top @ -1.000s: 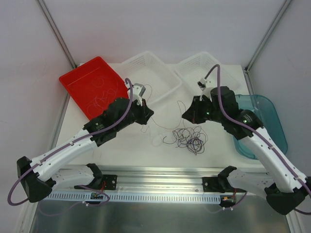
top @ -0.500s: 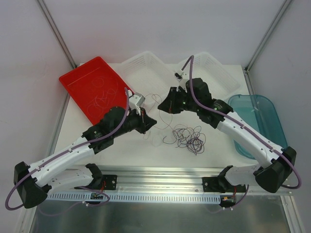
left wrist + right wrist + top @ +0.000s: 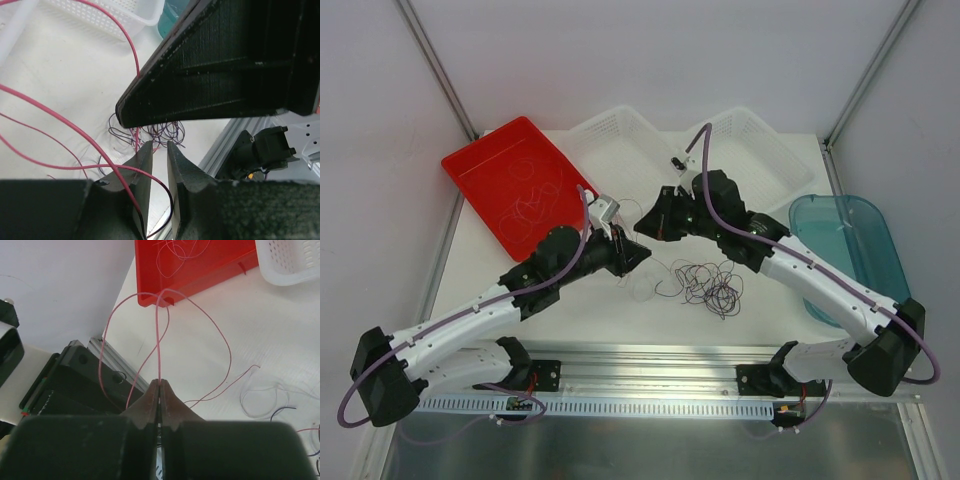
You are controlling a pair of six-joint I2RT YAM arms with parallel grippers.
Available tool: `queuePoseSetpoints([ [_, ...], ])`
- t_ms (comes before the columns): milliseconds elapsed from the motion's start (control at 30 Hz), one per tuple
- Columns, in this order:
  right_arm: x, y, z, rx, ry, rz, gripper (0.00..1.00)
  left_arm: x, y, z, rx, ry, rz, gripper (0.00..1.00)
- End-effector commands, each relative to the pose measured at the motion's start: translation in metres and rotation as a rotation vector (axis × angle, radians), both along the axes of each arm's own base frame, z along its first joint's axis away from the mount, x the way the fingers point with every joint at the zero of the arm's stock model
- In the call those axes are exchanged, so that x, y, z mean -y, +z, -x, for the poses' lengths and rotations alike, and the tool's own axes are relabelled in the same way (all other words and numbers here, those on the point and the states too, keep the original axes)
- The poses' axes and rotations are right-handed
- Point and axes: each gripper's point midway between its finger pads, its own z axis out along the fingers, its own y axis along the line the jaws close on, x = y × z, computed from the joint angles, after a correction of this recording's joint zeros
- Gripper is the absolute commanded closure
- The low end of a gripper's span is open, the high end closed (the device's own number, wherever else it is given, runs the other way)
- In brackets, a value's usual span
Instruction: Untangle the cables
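A tangle of thin dark purple cables (image 3: 705,282) lies on the white table right of centre; it also shows in the left wrist view (image 3: 156,132). My right gripper (image 3: 644,224) is shut on a thin red cable (image 3: 159,340), which loops up and away from its tips (image 3: 160,381). My left gripper (image 3: 634,252) sits just below and in front of the right one. Its jaws (image 3: 160,145) stand a narrow gap apart, and the red cable (image 3: 75,125) drapes over the left finger and curves down into the gap.
A red tray (image 3: 505,180) holding loose thin cables stands at the back left. Two white baskets (image 3: 620,140) (image 3: 755,140) stand at the back. A teal tray (image 3: 855,245) stands at the right. A thin pale cable (image 3: 260,400) lies on the table.
My right gripper has swung left from near the right basket to just above the left gripper, carrying the red cable. My left gripper has shifted slightly right and nearer.
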Motion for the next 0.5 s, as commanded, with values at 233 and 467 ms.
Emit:
queuePoseSetpoints([
  [233,-0.009,0.013,0.005,0.020,-0.018,-0.068,0.99,0.010,0.009,-0.012,-0.002,0.036,0.095,0.86],
  [467,0.002,0.013,0.004,0.039,-0.058,-0.053,0.99,-0.002,0.000,-0.015,-0.034,0.106,0.082,0.87],
])
